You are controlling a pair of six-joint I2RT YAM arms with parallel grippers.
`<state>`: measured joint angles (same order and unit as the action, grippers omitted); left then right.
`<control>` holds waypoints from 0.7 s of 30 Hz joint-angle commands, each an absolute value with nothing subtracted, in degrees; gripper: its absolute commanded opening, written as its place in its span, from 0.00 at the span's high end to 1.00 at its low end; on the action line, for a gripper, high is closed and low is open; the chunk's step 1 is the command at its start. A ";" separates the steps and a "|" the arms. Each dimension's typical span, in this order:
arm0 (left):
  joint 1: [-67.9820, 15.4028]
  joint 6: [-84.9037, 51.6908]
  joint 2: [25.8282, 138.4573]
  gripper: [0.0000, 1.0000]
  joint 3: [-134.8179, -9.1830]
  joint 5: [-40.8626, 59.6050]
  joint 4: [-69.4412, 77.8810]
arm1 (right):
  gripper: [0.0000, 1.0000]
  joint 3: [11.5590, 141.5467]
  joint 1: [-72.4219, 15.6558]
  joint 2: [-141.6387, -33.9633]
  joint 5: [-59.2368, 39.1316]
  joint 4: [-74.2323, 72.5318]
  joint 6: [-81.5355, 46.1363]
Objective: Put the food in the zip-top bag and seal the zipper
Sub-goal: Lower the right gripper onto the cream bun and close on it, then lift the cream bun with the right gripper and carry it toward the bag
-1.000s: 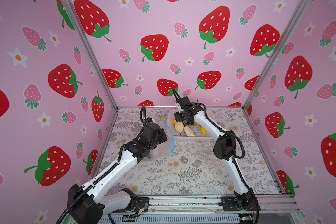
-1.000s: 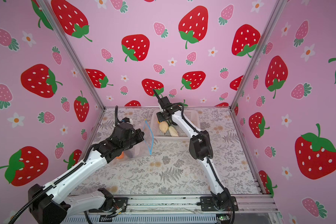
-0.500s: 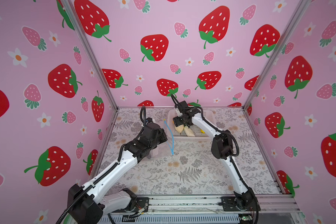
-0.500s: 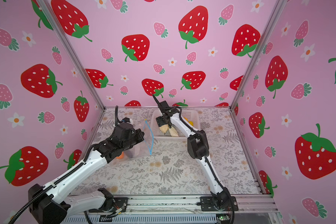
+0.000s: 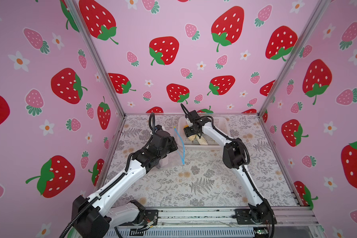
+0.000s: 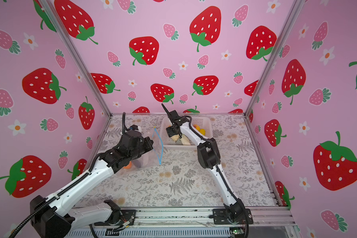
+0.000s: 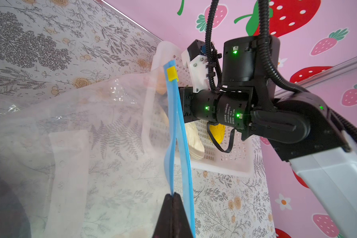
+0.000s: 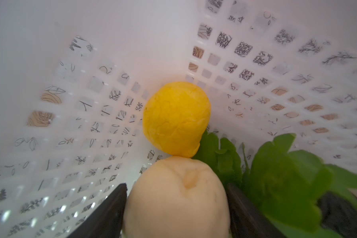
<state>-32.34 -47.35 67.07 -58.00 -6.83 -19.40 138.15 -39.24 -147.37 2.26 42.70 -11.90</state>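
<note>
Top views: high front, downward, sharing whole table (image 5: 194,185). Wrist views close: left at zipper (image 7: 177,131), right inside basket (image 8: 91,113).

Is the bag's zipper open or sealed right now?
Open. In the left wrist view the zipper runs as two light-blue strips bowed apart, joined only near the yellow tab; the left gripper pinches one strip.

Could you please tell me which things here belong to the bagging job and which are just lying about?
Job: zip-top bag; its zipper, pinched in the left claw; cream-white toy piece, flanked by the right claw; yellow piece; green-leaved piece.
Lying about: white perforated basket; floral table cover.
</note>
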 commanded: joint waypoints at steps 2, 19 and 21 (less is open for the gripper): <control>-32.05 -47.11 67.46 1.00 -58.53 -6.99 -18.35 | 0.29 137.52 -39.20 -148.18 1.76 43.51 -11.34; -32.08 -47.38 67.59 1.00 -58.45 -6.94 -18.37 | 0.36 137.64 -38.50 -141.74 1.19 44.02 -11.87; -32.08 -47.37 67.59 1.00 -58.49 -7.03 -18.39 | 0.37 137.46 -38.24 -140.36 0.45 44.46 -11.87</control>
<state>-32.34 -47.37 67.07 -57.98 -6.83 -19.38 137.75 -38.85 -145.95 1.50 42.96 -12.10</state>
